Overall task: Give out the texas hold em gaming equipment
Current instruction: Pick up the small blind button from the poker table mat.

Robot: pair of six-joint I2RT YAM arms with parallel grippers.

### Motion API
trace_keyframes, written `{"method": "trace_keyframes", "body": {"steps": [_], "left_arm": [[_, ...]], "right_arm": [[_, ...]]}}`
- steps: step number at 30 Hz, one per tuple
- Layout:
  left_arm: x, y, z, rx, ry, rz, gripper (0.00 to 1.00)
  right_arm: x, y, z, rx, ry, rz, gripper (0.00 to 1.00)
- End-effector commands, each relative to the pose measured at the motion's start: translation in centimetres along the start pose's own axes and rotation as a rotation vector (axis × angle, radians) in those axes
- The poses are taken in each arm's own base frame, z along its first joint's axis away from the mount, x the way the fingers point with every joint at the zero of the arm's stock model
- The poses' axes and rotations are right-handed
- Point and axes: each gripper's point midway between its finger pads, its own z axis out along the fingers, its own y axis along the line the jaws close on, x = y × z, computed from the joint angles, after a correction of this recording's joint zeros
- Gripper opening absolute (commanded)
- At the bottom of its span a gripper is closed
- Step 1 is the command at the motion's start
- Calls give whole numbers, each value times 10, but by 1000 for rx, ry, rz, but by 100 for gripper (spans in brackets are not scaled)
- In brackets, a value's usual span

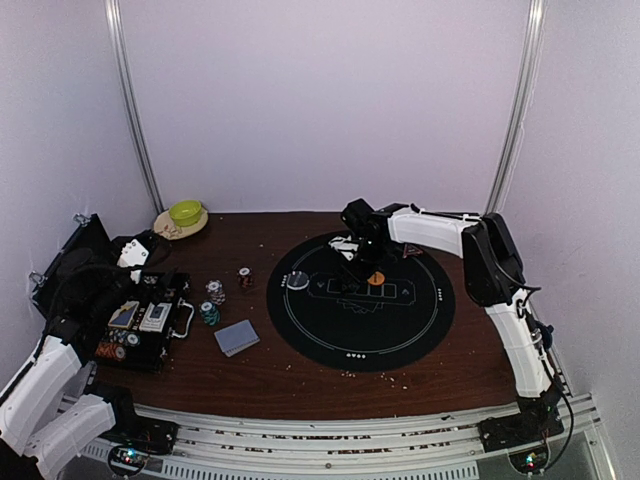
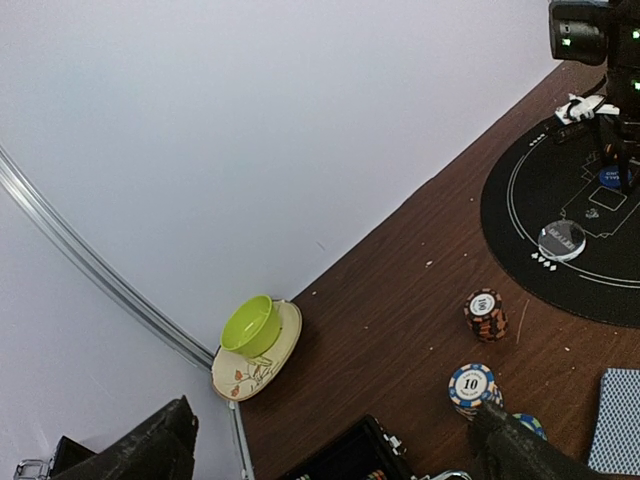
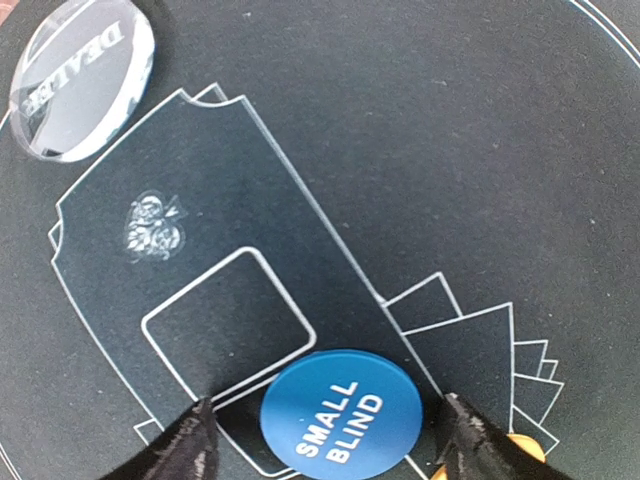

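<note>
A blue "SMALL BLIND" disc (image 3: 340, 413) lies flat on the black round mat (image 1: 400, 330). My right gripper (image 3: 328, 405) is open and straddles it, with a gap on each side between the disc and the fingertips (image 3: 195, 435). An orange disc (image 3: 524, 446) lies just to the right, and a clear dealer button (image 3: 80, 90) lies farther off. Left of the mat stand three chip stacks (image 1: 215, 291) (image 1: 244, 277) (image 1: 209, 314) and a blue-backed card deck (image 1: 237, 337). My left gripper (image 2: 332, 410) hangs open and holds nothing, above the case near the "10" chip stack (image 2: 471, 386).
The open black chip case (image 1: 140, 325) sits at the left edge under my left arm. A green bowl (image 1: 185, 211) on a cream plate (image 1: 165, 228) stands at the back left by the wall. Crumbs are scattered over the brown table (image 1: 300, 375).
</note>
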Motion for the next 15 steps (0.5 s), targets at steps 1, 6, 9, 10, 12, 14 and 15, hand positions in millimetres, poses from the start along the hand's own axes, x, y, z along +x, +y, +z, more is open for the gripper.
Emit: {"method": "trace_keyframes", "body": {"steps": [1,6,9,10,12,14,15], "left_arm": [[-8,5,-1,-20,-36,13,98],[-7,6,-2,-22,-35,12,98],[-9,6,-2,-24,-38,14,98],[-8,6,-2,-25,-37,13,98],[-8,6,-2,-23,-37,14,98],[-8,6,-2,-24,-37,13,98],[-9,6,-2,-24,-40,13,98]], "right_arm": [[9,-14,14,23,27,34,73],[10,-14,13,25,35,27,63],[13,-14,13,34,46,15,63],[13,-14,12,37,49,11,63],[15,-11,13,41,60,-4,62],[15,-9,13,50,64,-14,61],[15,-8,14,54,66,-19,59]]}}
